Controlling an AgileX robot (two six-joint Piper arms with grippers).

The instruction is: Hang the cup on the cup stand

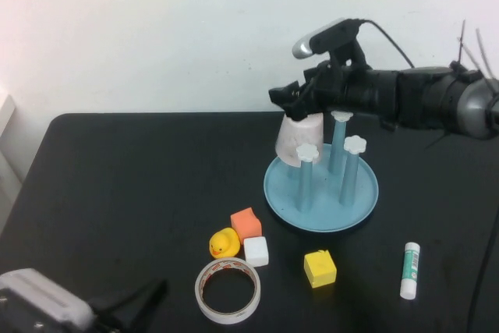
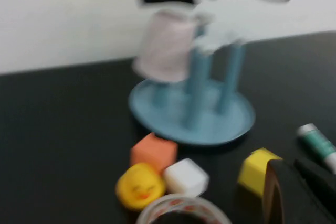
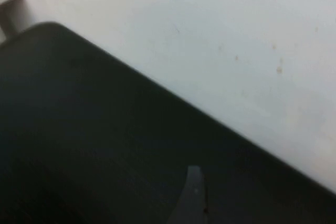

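Observation:
The pale pink cup (image 1: 300,139) (image 2: 165,45) sits upside down and slightly tilted over the back-left peg of the light-blue cup stand (image 1: 327,226) (image 2: 194,129). My right gripper (image 1: 290,99) hovers right at the cup's upturned bottom, reaching in from the right. In the right wrist view only one of its fingers (image 3: 192,192) shows, over black table, with no cup between the jaws, so it looks open. My left gripper (image 1: 152,292) (image 2: 289,167) hovers above the near-left table corner, shut and empty.
In front of the stand lie an orange block (image 1: 246,224), a yellow duck (image 1: 224,243), a white block (image 1: 256,251), a yellow block (image 1: 320,268) and a white tape ring (image 1: 228,292). A glue stick (image 1: 410,270) lies to the right.

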